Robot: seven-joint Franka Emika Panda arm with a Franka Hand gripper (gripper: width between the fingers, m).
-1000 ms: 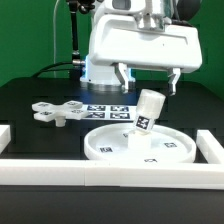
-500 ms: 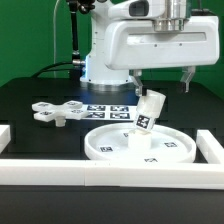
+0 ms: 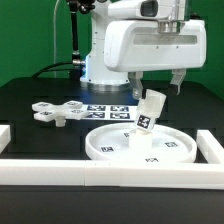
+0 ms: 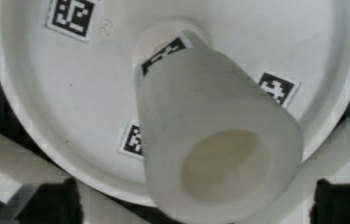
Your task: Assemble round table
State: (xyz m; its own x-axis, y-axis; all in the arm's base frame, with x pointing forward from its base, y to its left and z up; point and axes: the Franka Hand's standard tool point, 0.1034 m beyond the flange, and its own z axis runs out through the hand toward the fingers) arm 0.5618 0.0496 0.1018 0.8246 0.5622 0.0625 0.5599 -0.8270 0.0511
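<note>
The large round disc point(image 3: 110, 148) lies flat near the front of the table. The short cylindrical leg point(image 3: 148, 112) stands tilted in its middle, leaning toward the exterior view's right. My gripper point(image 3: 157, 80) hangs just above the leg's top, open, its fingers apart on either side and touching nothing. The cross-shaped base piece point(image 3: 55, 112) lies on the black table at the exterior view's left. In the wrist view the leg point(image 4: 216, 130) fills the middle, with the tagged disc point(image 4: 65, 100) behind it. The gripper point(image 4: 190, 208) straddles the leg's open end.
The marker board point(image 3: 105, 110) lies behind the disc, in front of the robot's base. White border rails run along the front point(image 3: 100, 170), with end pieces at the exterior view's left point(image 3: 6, 135) and right point(image 3: 210, 145).
My gripper and wrist have shifted toward the exterior view's right, staying open above the leg. The leg, disc and base piece have not moved.
</note>
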